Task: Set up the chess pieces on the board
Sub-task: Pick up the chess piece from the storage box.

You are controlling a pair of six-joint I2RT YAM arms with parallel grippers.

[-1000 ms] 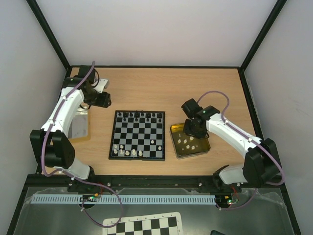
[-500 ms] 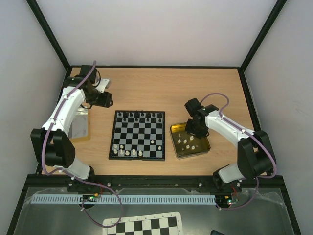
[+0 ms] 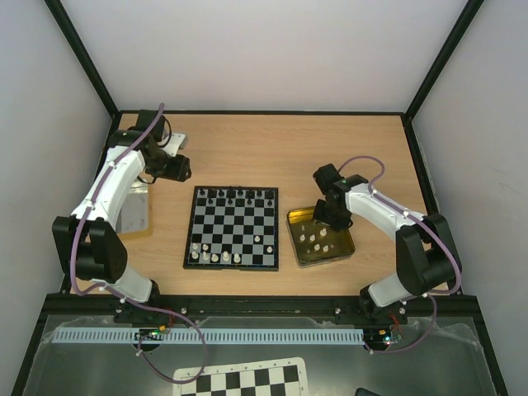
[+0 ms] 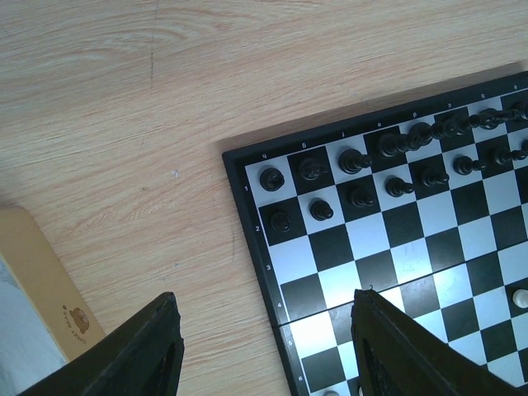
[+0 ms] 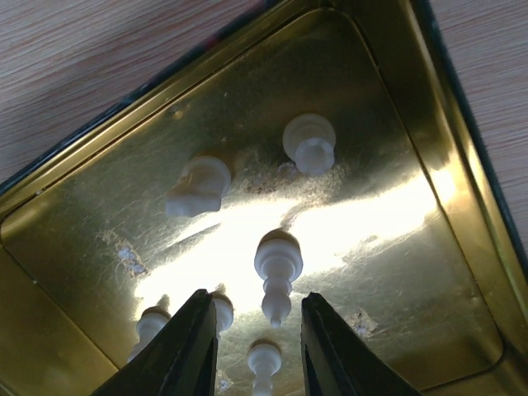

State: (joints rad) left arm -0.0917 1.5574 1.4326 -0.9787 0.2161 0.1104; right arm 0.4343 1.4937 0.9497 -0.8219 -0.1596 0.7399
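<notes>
The small chessboard lies mid-table. Black pieces fill its far rows and a few cream-white pieces stand on its near rows. Several more white pieces lie in the gold tin to its right. My right gripper hangs open over the tin. In the right wrist view its fingers flank a white piece without touching it. My left gripper is open and empty above the board's far left corner, which the left wrist view shows with black pieces.
A silver tin lid lies left of the board under my left arm. A larger printed checkered sheet lies below the table's near edge. The table has black frame walls on both sides.
My right arm has folded in a little, its elbow moving left and its gripper settling over the tin's far part. The left arm and the pieces stay still.
</notes>
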